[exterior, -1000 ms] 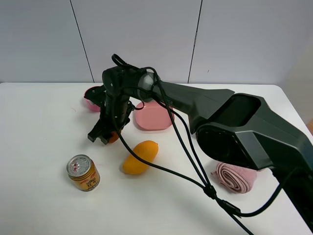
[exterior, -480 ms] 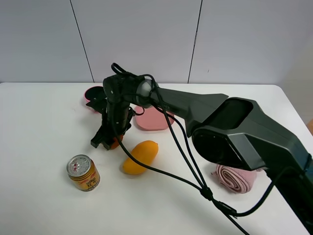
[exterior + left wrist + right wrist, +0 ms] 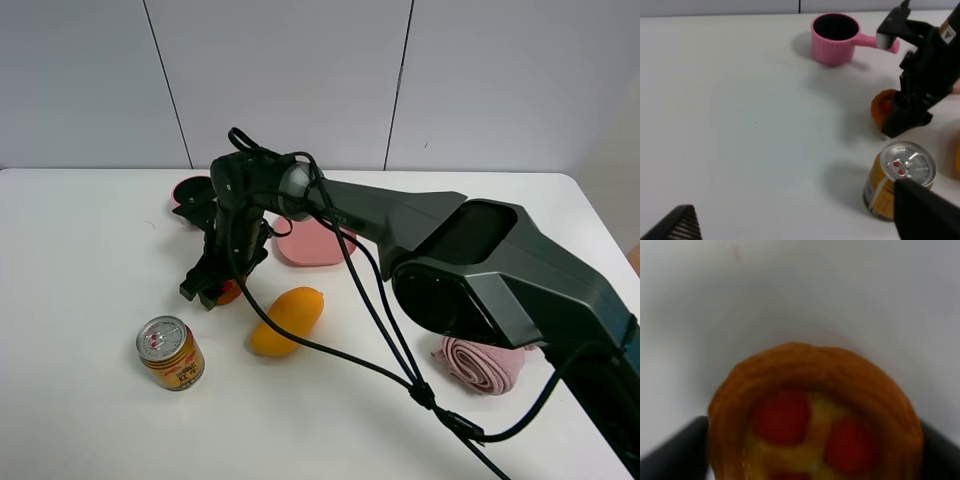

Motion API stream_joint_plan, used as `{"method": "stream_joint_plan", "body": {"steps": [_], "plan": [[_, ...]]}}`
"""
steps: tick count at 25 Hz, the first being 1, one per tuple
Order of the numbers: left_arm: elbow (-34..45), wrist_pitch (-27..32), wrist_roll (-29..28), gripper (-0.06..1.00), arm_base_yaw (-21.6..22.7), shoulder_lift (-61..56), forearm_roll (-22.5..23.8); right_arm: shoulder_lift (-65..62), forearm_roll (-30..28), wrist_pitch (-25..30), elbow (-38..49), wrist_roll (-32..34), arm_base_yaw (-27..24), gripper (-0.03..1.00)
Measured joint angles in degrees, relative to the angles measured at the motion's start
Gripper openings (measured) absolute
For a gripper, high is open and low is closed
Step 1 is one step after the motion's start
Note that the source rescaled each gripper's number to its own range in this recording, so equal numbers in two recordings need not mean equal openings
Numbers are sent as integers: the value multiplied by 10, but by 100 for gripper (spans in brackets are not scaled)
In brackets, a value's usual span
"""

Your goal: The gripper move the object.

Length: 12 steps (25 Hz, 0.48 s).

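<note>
The small orange-brown tart with red berry spots sits between the fingers of my right gripper, low over the white table, just above the can in the high view. The right wrist view shows the tart filling the frame, with a black finger pressed against each side, so the right gripper is shut on it. The left wrist view shows the tart beside the right gripper. My left gripper is open and empty, well short of the tart.
A yellow can stands in front of the tart. An orange mango lies to its right. A pink handled cup and a pink plate are behind. A rolled pink towel lies at the right.
The right gripper with the tart has shifted a little toward the front, then slightly left. The other things have not moved.
</note>
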Motion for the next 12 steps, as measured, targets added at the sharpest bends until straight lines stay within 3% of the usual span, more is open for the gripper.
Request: {"method": "stream_joint_plan", "body": {"steps": [2,3,8,12], "plan": [[0,0,0,100,0,0,0,-9,-2,2,0,22,0,88],[0,0,0,100,0,0,0,-16,-4,8,0,29,0,93],[0,0,0,100,0,0,0,-111,-12,64,1,41,0,100],[0,0,3,100,0,0,0,-239,-18,63,1,46,0,100]]}}
